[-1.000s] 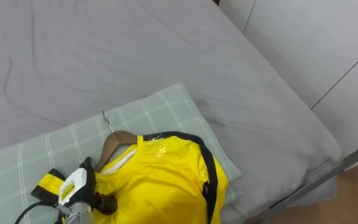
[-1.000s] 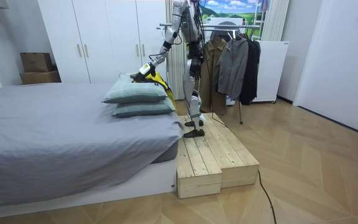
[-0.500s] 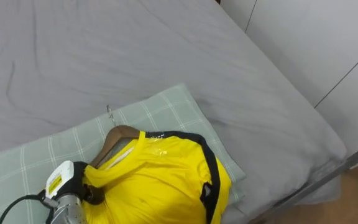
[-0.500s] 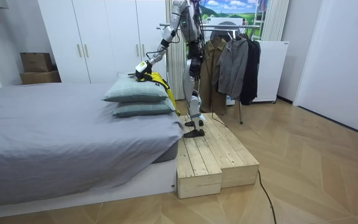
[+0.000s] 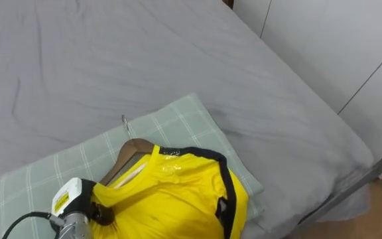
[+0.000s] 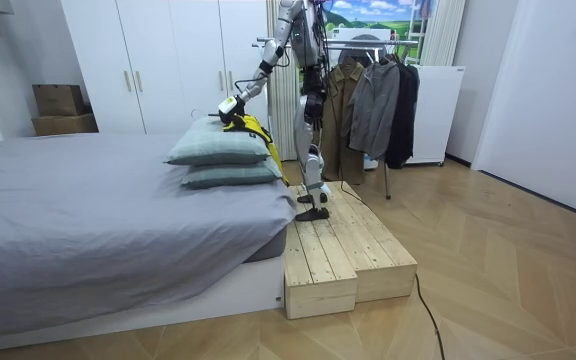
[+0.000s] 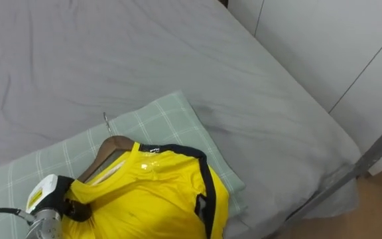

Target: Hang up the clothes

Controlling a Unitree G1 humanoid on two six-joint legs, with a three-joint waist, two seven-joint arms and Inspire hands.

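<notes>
Working over the bed point(image 5: 144, 60): grey sheet, soft and creased, white wardrobes point(image 6: 168, 60) beyond its far side. I stand on the wooden platform point(image 6: 343, 250) butted against the bed's end, probably there to give my arm reach over the mattress. The clothes rack point(image 6: 368, 40) is right behind me and carries dark jackets point(image 6: 373, 105), so I read it as the target rail.

Two green checked pillows point(image 6: 218, 150) are stacked at the bed's corner nearest me. The yellow shirt point(image 5: 171, 199) sits at the top pillow's near edge, collar up, black trim along the shoulder and sleeve. In the room view its lower part drapes off the pillow's side.

The shirt is dressed on a wooden hanger point(image 5: 128, 154). One hanger arm shows bare, and the metal hook point(image 5: 126, 123) points across the pillow toward the bed's middle.

My left hand point(image 5: 78, 206) is at the shirt's shoulder, dark fingers curled into the yellow cloth over the hanger's end, as far as I can read it. Gripping at the shoulder leaves the hook free for the rail.

Judgement: pickup stage, hanging not yet done. Risk: the cloth can slide on the wood, and a one-ended hold lets the hanger tip.
</notes>
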